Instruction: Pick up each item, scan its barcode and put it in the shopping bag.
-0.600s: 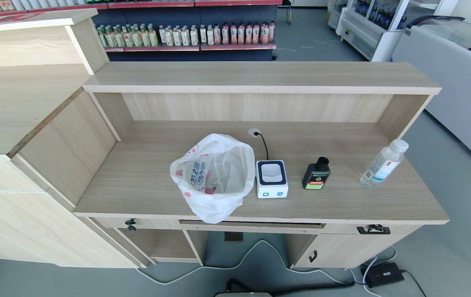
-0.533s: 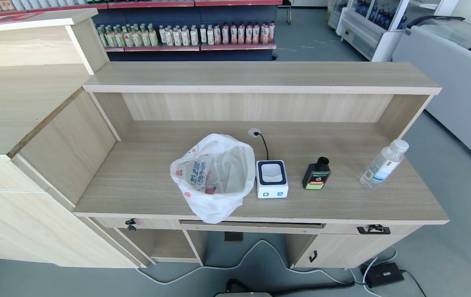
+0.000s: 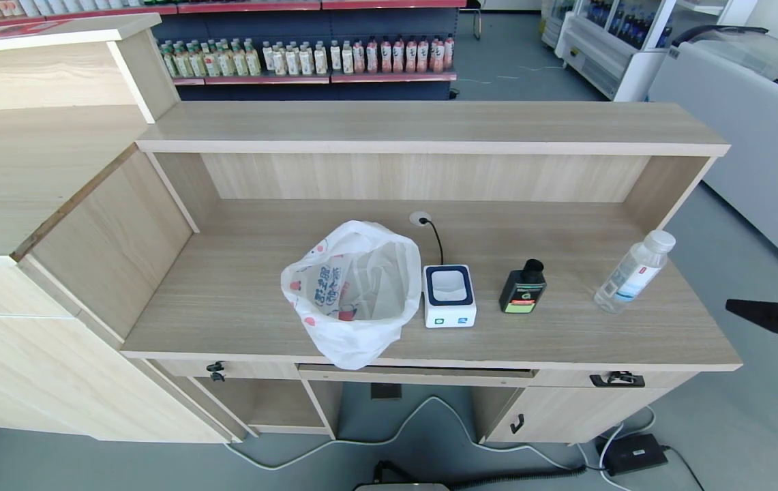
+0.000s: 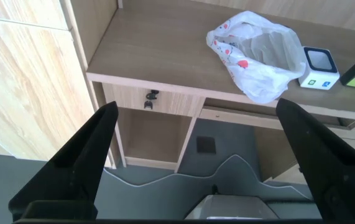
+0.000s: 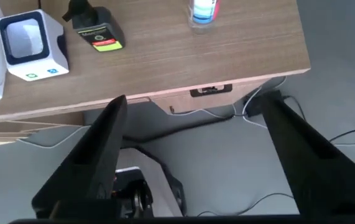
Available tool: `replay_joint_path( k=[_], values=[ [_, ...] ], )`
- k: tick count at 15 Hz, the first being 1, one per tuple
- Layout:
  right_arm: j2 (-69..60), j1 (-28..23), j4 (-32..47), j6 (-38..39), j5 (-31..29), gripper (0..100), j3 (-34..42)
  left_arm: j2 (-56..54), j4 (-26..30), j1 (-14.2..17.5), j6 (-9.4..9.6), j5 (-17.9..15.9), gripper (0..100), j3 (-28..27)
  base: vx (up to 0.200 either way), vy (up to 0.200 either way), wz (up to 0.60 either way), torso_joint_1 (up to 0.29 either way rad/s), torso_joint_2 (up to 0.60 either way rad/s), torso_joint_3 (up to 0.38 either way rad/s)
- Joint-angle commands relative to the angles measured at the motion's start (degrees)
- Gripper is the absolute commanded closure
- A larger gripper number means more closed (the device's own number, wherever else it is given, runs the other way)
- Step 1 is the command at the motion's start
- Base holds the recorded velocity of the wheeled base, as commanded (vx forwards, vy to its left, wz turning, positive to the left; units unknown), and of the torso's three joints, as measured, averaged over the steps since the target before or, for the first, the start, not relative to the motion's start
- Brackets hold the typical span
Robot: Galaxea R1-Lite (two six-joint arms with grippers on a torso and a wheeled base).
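The head camera looked steeply down at the tabletop (image 3: 566,334). Each wrist camera hung off its front edge, sighting past the left fingers (image 4: 78,168) or right fingers (image 5: 93,158); all shared the scanner (image 3: 449,295) and dark bottle (image 3: 522,290) beyond.

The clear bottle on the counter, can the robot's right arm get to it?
Probably yes. The clear bottle stands alone near the right end of the counter, the right gripper is open just off that end, and nothing sits between them.

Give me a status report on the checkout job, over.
Left gripper open, empty. Right gripper open, empty. Dark bottle and clear bottle standing on counter, right of scanner; shopping bag open. Nothing blocks either bottle.
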Motion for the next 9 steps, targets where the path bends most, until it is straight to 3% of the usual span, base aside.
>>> replay_joint_path(
  k=[1,5,9],
  values=[
    [13.06,-6.65,-4.65,-7.35,1.44,0,-1.07,-0.02,-0.01,0.01,0.01,-0.01,0,-0.06,0.0,0.0,0.0,0.0,0.0,0.0],
    [23.87,-9.02,-7.37,-12.44,1.44,0,-6.08,-0.02,-0.01,0.01,0.01,-0.01,0,-0.06,0.0,0.0,0.0,0.0,0.0,0.0],
    [29.58,-7.09,-9.22,-14.38,1.97,0,-8.81,-0.02,-0.01,0.01,-0.08,-0.01,0,0.03,0.0,0.0,0.0,0.0,0.0,0.0]
  ],
)
